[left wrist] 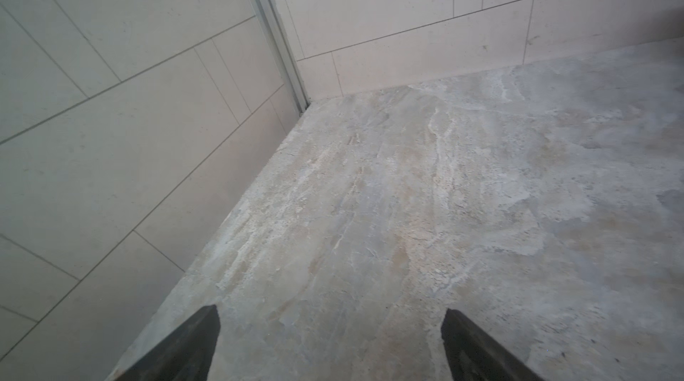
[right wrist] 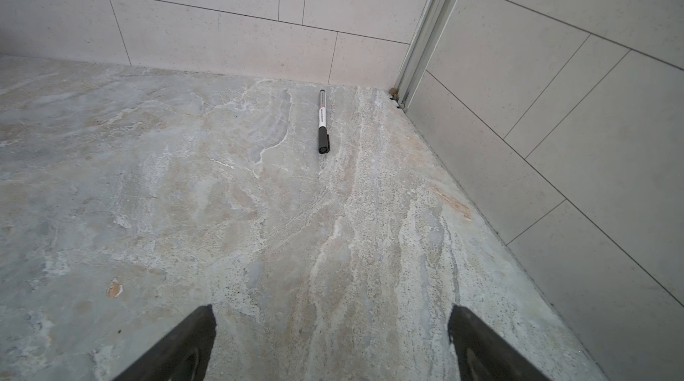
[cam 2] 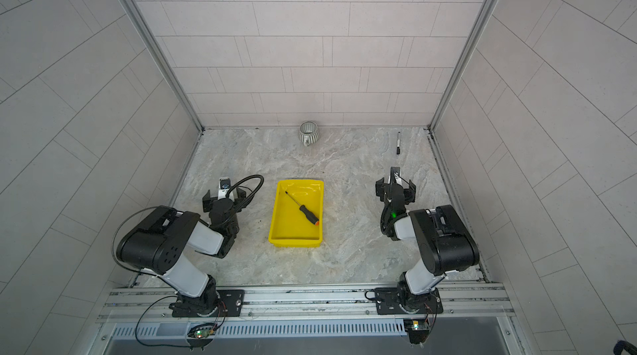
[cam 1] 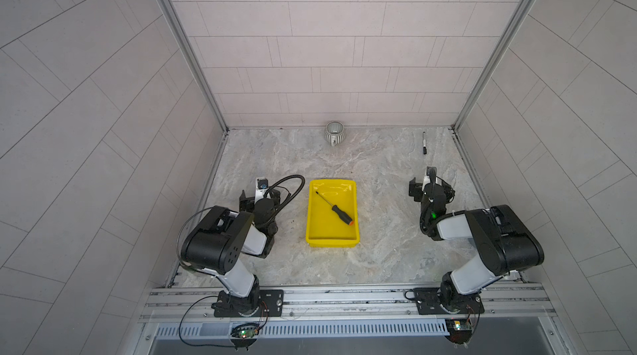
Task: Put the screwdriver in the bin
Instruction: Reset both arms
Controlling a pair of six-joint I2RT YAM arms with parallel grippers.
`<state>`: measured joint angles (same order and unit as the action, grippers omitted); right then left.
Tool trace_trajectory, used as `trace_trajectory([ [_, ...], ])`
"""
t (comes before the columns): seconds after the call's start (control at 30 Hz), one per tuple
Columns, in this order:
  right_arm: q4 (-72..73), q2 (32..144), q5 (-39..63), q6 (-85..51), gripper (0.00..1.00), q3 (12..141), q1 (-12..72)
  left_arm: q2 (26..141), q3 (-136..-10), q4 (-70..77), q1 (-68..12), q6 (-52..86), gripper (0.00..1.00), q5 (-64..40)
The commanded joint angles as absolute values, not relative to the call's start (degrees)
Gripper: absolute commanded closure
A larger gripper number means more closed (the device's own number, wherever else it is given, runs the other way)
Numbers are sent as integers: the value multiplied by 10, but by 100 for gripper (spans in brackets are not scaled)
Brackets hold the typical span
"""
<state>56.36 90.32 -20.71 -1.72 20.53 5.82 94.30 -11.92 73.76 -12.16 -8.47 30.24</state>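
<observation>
While the screwdriver (cam 1: 333, 209) lies slantwise inside the bin (cam 1: 331, 241), orange end nearer my bases, both my arms stand clear of it. The bin sits between my left claw (left wrist: 330, 310) and my right claw (right wrist: 331, 307), touching neither. Both claws gape wide and empty over the marbled worktop (left wrist: 407, 194). Straight ahead of my right claw lies a marker (right wrist: 322, 122), and a cup (cam 1: 334, 132) stands well beyond the bin.

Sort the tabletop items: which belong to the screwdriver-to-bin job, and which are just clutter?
Job: screwdriver, lying inside the yellow bin.
Lying about: ribbed cup; black marker. Both sit apart from the bin, toward the back.
</observation>
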Motion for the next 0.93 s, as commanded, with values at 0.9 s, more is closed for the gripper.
trace_trajectory([
  [0.9, 573, 909, -203, -14, 1, 204, 54, 908, -229, 525, -37, 4, 0, 135],
])
